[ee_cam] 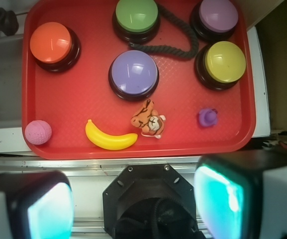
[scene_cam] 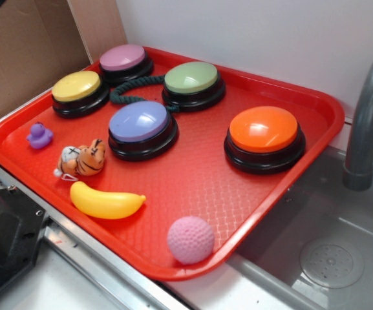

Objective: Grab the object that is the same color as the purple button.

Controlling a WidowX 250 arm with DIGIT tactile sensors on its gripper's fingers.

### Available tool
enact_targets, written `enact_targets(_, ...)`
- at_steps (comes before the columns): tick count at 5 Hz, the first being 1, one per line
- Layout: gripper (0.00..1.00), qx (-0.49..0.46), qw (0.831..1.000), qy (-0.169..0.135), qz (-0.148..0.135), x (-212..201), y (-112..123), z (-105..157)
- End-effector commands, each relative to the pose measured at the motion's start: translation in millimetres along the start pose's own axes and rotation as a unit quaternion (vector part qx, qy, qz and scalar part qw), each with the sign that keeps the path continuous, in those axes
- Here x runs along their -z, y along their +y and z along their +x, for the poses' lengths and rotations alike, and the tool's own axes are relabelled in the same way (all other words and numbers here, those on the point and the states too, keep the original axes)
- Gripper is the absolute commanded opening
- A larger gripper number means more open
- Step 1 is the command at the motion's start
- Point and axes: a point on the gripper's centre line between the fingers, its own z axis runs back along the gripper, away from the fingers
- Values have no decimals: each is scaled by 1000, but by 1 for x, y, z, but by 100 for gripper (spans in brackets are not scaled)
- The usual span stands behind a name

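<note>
Purple duck (scene_cam: 39, 135) sits at left edge of red tray (scene_cam: 205, 187), well apart from purple button (scene_cam: 141, 123). Gripper (ee_cam: 133, 204) at bottom of wrist view, jaws apart, holding nothing.

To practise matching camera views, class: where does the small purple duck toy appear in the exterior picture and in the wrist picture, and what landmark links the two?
Exterior view: the purple duck sits at the tray's far left edge, just below the yellow button.
Wrist view: the purple duck sits at lower right of the tray, again just below the yellow button.
Shared landmark: the yellow button, nearest button to the duck in both views.
</note>
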Motion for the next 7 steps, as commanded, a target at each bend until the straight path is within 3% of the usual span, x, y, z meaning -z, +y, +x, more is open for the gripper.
enact_targets(1,100,0,1000,0,0,0,0,0)
enact_targets(4,100,-134,990,-26,24,70,97,4)
enact_targets(5,100,-217,975,-25,52,102,125,-2)
enact_targets(6,100,-270,960,-18,73,126,140,-5)
enact_targets(7,100,-290,954,-20,74,160,145,5)
